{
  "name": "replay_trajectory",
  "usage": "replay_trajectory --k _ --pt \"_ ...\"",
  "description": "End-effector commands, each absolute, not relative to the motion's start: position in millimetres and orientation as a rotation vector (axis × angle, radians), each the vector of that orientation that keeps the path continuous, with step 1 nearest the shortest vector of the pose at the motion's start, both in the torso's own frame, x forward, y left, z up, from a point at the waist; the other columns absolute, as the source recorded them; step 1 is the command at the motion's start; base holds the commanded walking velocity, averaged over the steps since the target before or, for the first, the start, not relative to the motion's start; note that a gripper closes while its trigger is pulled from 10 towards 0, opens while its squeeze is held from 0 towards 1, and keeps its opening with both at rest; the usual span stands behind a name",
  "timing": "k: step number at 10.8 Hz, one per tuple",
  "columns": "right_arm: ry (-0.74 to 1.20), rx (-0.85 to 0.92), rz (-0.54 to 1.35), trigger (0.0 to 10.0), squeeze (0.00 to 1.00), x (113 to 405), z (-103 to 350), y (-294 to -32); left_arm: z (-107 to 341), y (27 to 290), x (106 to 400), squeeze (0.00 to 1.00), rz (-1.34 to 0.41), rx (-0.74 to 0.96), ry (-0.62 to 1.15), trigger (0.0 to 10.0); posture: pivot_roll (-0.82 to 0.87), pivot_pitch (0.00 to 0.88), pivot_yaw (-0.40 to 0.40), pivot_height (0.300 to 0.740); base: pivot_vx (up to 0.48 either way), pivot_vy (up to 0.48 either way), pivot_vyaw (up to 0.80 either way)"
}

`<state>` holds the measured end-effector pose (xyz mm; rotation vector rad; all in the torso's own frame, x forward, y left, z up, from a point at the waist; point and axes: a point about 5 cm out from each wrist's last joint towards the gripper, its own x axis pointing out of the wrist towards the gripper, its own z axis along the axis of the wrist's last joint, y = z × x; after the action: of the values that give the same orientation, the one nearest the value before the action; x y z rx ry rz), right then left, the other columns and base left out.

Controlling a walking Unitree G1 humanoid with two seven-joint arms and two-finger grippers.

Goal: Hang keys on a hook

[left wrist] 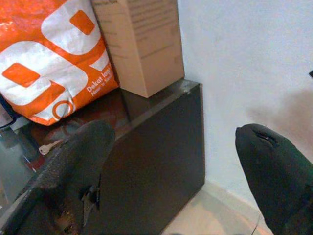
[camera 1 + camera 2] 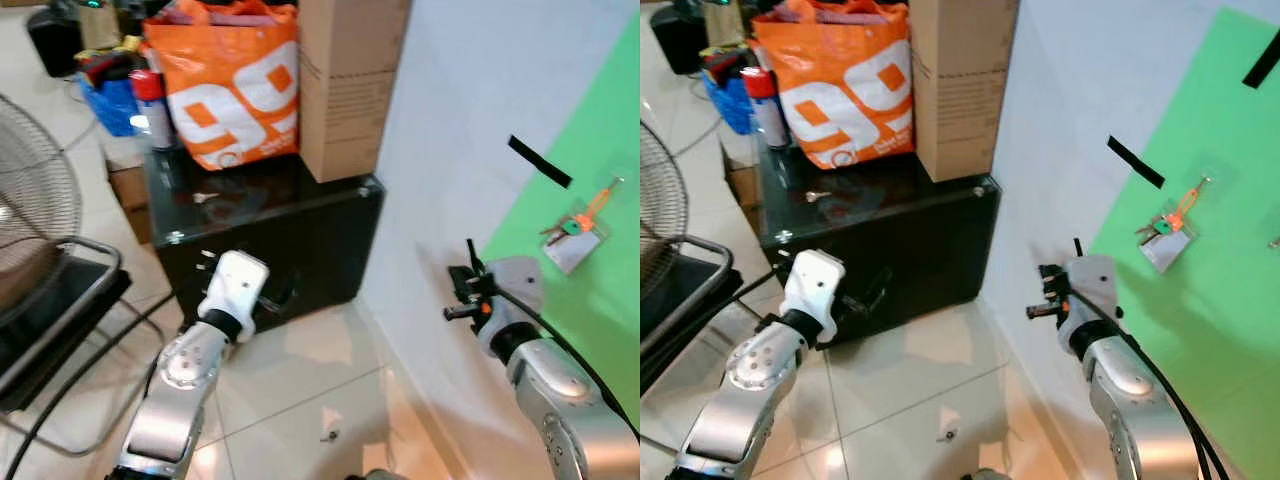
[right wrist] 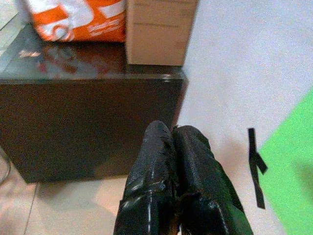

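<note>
A bunch of keys (image 2: 572, 232) with an orange strap and a white tag hangs on the green sheet (image 2: 600, 130) on the wall, its strap reaching up to a small hook (image 2: 614, 183). My right gripper (image 3: 171, 134) is shut with nothing in it, low in front of the white wall, left of and below the keys. My left gripper (image 1: 176, 142) is open and empty, held close to the front of the black cabinet (image 2: 330, 250). A small loose key (image 2: 818, 197) lies on the cabinet's glossy top.
On the cabinet stand an orange shopping bag (image 2: 235, 85) and a cardboard box (image 2: 345, 90), with a spray can (image 2: 152, 105) beside them. A fan (image 2: 35, 200) and a black metal chair (image 2: 60, 300) are on the left. Black tape strips (image 2: 540, 161) mark the wall.
</note>
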<state>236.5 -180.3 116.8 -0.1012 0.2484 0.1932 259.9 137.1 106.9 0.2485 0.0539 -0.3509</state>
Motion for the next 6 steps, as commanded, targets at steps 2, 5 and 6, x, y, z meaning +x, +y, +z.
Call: replay_trajectory --k 2,5,6 --pt "0.234 -0.134 0.251 10.0 0.0 242.5 118.7 -174.4 112.9 136.6 263.4 0.0 -0.339 0.199 0.023 10.0 -0.06 0.0 -0.025 0.74 0.0 0.0 0.8" --pt "0.218 -0.137 0.267 10.0 0.0 248.6 121.2 -170.2 114.8 139.6 264.4 0.0 -0.327 0.192 0.016 10.0 -0.06 0.0 -0.021 0.74 0.295 0.0 0.8" --pt "0.217 -0.099 0.225 10.0 0.0 250.0 120.7 -172.6 116.0 142.1 264.8 0.0 -0.307 0.184 0.015 10.0 -0.05 0.0 -0.024 0.74 0.315 0.0 0.0"
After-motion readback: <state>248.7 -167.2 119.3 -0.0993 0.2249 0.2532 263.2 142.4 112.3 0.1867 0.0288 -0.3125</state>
